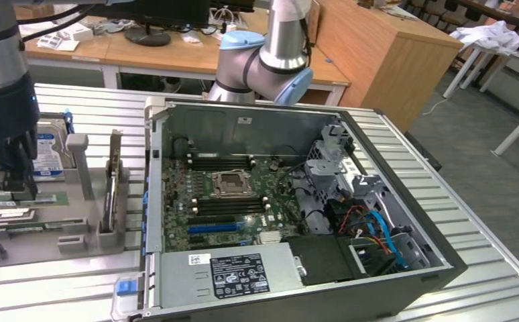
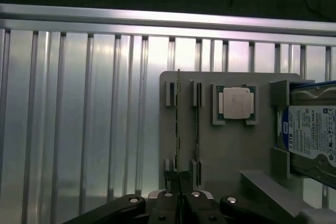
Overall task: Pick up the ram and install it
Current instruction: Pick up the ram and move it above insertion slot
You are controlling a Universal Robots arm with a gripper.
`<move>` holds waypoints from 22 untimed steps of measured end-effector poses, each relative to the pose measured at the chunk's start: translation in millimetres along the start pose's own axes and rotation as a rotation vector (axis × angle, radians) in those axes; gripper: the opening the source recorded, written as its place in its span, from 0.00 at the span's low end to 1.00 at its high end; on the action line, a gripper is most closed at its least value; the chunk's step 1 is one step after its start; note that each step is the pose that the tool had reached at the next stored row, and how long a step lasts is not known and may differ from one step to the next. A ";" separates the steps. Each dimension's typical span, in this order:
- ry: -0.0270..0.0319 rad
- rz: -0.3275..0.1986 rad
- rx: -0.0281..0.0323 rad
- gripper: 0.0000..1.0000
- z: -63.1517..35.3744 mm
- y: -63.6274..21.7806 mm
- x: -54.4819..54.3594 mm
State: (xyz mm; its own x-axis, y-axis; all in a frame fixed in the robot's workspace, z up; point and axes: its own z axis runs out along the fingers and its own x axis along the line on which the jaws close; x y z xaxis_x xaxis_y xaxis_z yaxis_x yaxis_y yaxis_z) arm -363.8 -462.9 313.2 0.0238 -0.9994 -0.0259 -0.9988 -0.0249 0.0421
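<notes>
End effector [image 2: 178, 177] closing tight around the middle of the ram [image 2: 178, 124], pinching the thin green stick edge-on between its fingers. Ram held on edge above the grey holder [image 2: 231, 156], running out on both sides of the fingers. Second stick [image 2: 197, 124] standing just beside it, parallel. Processor [image 2: 236, 103] lying next over, hard drive [image 2: 310, 135] beyond. Holder sitting on the ribbed metal desk [image 2: 79, 119]; open computer case [image 1: 233, 121] lying at the exterior view's right of it, motherboard [image 1: 233, 201] facing up.
</notes>
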 end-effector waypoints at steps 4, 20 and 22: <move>0.0001 0.000 -0.0001 0.12 -10.2 0.1 -0.2; 0.0001 0.000 -0.0001 0.12 -45.8 0.4 -1.2; 0.0001 0.000 -0.0002 0.12 -49.4 0.5 -1.2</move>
State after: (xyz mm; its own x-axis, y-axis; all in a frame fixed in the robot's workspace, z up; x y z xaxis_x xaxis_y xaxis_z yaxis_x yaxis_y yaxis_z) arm -362.2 -462.9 362.6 0.0239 -0.9994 -0.0258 -0.9988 -0.0249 0.0423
